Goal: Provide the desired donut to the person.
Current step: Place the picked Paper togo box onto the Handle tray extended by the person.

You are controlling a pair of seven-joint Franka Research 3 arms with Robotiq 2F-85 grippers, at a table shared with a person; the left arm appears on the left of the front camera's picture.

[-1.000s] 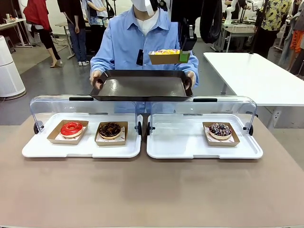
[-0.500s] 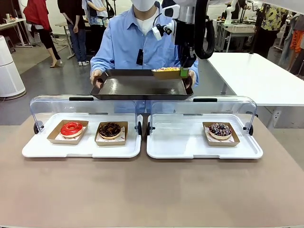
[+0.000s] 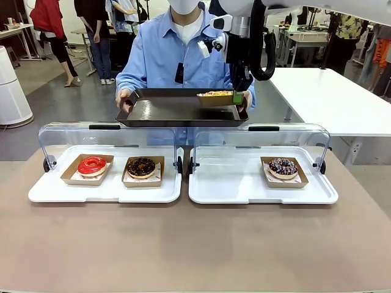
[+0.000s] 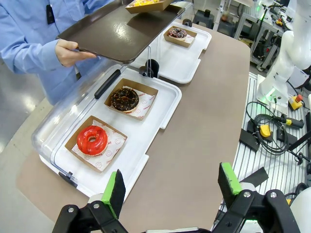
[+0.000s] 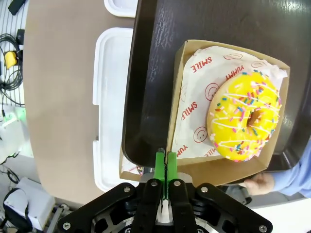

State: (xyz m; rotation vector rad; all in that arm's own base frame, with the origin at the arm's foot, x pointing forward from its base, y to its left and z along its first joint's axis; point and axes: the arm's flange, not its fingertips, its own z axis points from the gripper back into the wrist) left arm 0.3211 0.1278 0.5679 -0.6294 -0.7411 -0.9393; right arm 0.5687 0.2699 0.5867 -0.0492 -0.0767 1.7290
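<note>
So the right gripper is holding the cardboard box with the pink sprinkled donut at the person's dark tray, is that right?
Not quite: the donut in the cardboard box is yellow, not pink, as the right wrist view shows. The rest holds: the right gripper is shut on the box's edge at the dark tray that the person holds.

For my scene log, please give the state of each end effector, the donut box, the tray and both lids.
Left end effector: open, empty.
Right end effector: shut on box wall.
Box: gripped, low over tray.
Tray: held by the person.
Left lid: open.
Right lid: open.
</note>
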